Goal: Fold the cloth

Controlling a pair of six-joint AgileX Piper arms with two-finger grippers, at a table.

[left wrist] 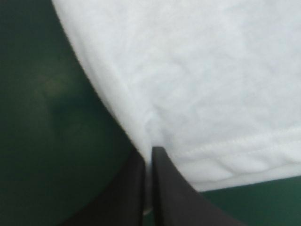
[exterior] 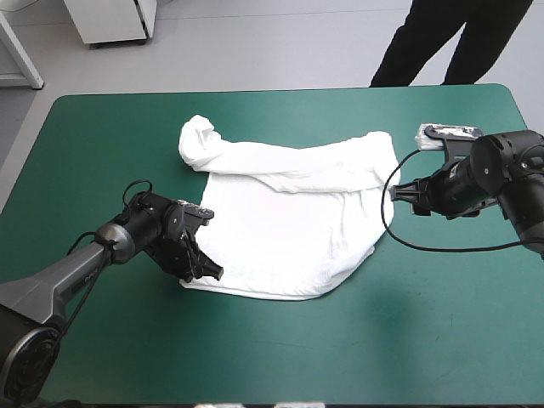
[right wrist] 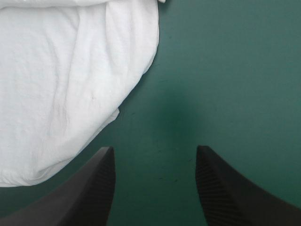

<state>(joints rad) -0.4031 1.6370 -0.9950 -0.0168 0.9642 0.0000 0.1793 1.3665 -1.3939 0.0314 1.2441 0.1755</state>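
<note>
Leftmost, the left gripper (exterior: 212,274) pinches the near-left hem corner of the T-shirt (exterior: 289,221), spread mid-table; the right gripper (exterior: 396,194) stands open beside its right edge. Risk: pulling one corner alone could bunch it.

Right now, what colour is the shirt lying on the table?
Plain white, no print; the T-shirt shows best in the high view.

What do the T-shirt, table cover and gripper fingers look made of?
T-shirt: soft knit fabric, probably cotton; matte white, wrinkled, stitched hem visible.
Teal-green cover: smooth sheet, perhaps vinyl or rubber; faint sheen, no weave visible.
Black fingers: likely moulded plastic or rubber; matte, finely ribbed inner face.
</note>
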